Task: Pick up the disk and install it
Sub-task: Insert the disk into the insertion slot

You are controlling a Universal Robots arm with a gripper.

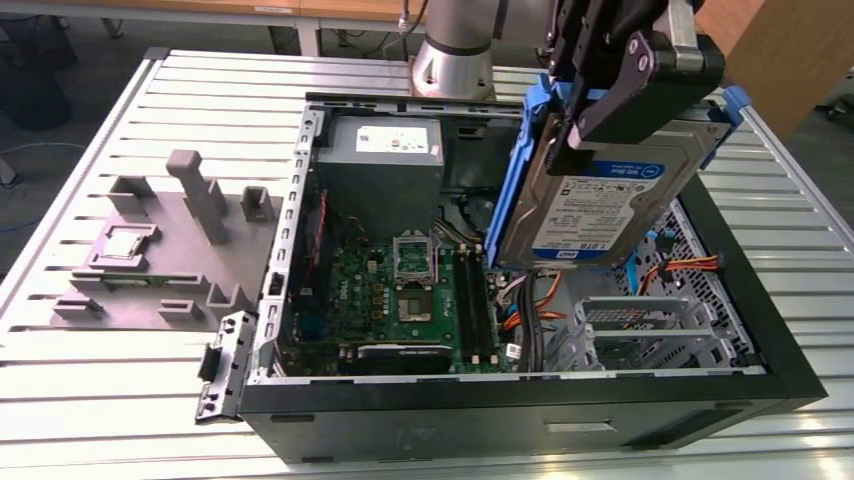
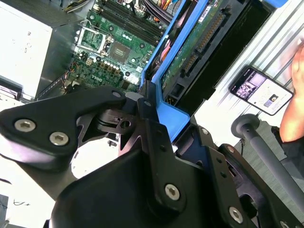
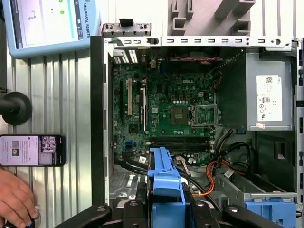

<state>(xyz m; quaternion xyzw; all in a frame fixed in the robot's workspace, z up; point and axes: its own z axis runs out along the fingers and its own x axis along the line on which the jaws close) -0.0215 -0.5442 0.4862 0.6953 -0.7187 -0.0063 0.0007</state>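
The disk [image 1: 607,205], a silver drive with a white-and-blue label in a blue plastic bracket, hangs tilted on edge above the right half of the open computer case [image 1: 534,395]. My gripper [image 1: 587,125] is shut on its upper edge. In the second wrist view the black fingers [image 2: 147,118] clamp the blue frame, and the disk is seen edge-on. In the first wrist view the disk's blue bracket edge [image 3: 164,173] sticks out from the gripper [image 3: 164,209] over the case's lower part.
Inside the case lie a motherboard [image 1: 400,295], a grey power supply [image 1: 380,150] and a metal drive cage [image 1: 641,325] with orange cables beside it. A grey fixture [image 1: 160,250] stands on the slatted table. A phone [image 3: 31,150], a hand [image 3: 16,202] and a tablet [image 3: 47,23] are beside the case.
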